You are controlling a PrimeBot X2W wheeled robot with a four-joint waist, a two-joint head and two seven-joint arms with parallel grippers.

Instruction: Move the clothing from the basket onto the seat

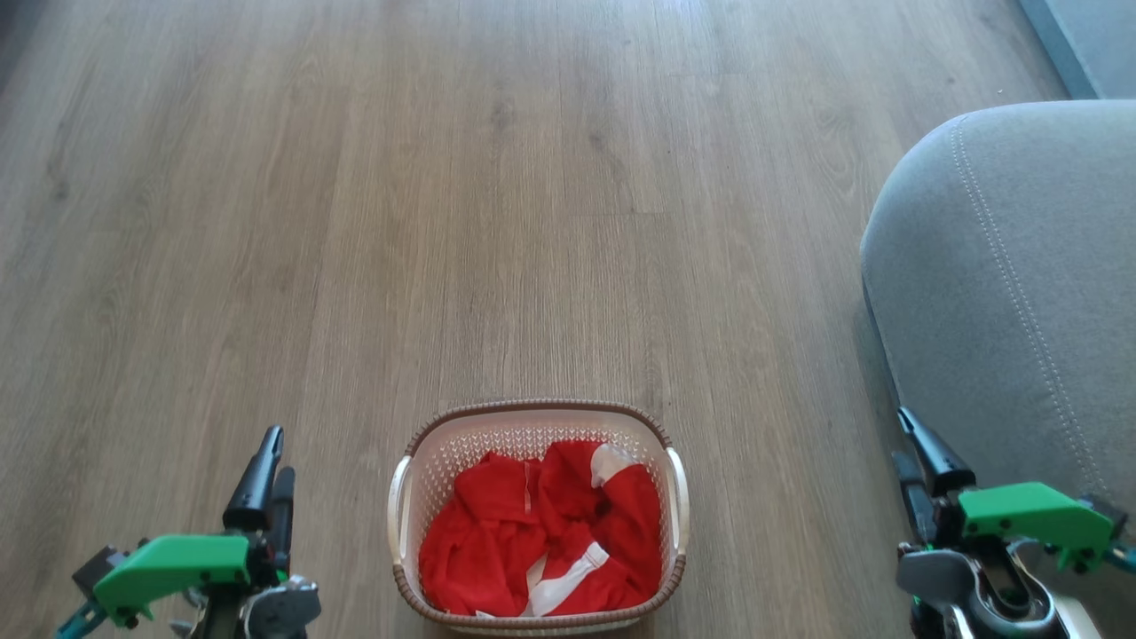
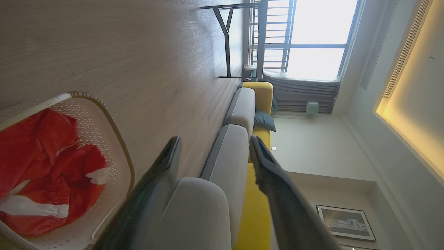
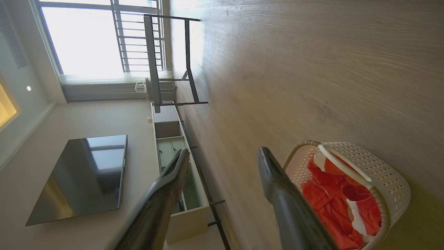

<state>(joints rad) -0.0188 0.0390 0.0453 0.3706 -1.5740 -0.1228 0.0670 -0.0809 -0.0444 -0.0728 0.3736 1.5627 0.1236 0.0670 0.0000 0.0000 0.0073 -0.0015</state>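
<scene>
The red garment (image 1: 541, 532) is heaped inside the perforated laundry basket (image 1: 532, 414), which is set on the wooden floor (image 1: 444, 177) centrally before the robot, presumably so that either arm can reach it. The left gripper (image 1: 278, 454) and right gripper (image 1: 902, 435) are held clear at either side, fingers spread and empty; the grey sofa cushion (image 1: 1021, 293) is found just beside the right one.
</scene>
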